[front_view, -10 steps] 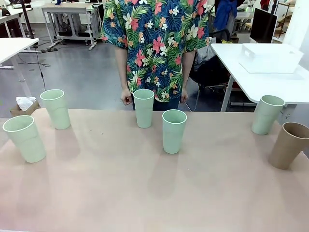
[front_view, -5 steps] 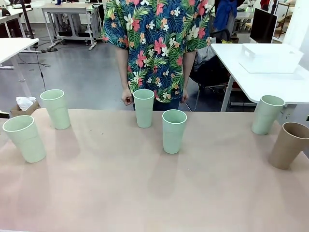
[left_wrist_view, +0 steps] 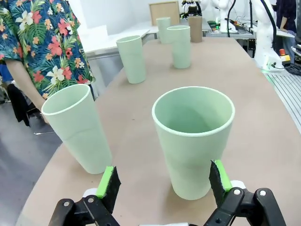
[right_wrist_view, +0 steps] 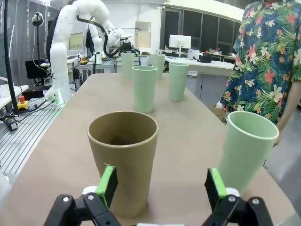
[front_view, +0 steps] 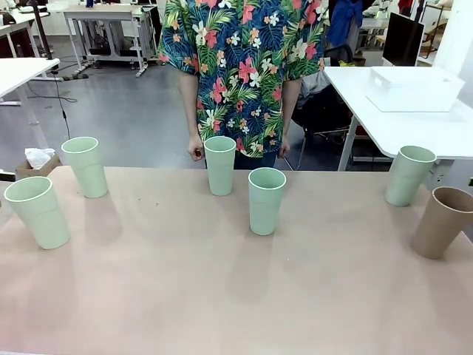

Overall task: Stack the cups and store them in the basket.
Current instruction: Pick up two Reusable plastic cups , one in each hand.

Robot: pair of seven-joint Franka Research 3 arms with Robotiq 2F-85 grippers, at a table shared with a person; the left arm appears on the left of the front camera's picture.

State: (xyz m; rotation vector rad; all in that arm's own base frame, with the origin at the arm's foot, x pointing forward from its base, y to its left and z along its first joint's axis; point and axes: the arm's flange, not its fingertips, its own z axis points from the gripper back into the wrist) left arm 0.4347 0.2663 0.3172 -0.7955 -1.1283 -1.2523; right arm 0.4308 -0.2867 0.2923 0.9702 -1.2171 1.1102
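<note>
On the beige table (front_view: 170, 296) stand five mint green cups, all upright: two at the left (front_view: 37, 212) (front_view: 85, 166), two in the middle (front_view: 219, 164) (front_view: 266, 200), one at the right (front_view: 409, 175). A tan cup (front_view: 442, 222) stands beside it. The white basket (front_view: 414, 87) sits on another table at the back right. My left gripper (left_wrist_view: 164, 182) is open, low, with a mint cup (left_wrist_view: 194, 136) right in front of its fingers. My right gripper (right_wrist_view: 161, 186) is open too, the tan cup (right_wrist_view: 124, 155) just ahead of its left finger.
A person in a flowered shirt (front_view: 240, 66) stands at the far edge, hands down by the middle cup. A second mint cup (left_wrist_view: 76, 127) stands close to my left gripper. Another mint cup (right_wrist_view: 247, 150) is near my right gripper. Open tabletop lies along the near edge.
The person has shifted slightly at the far edge. The cups stand where they were.
</note>
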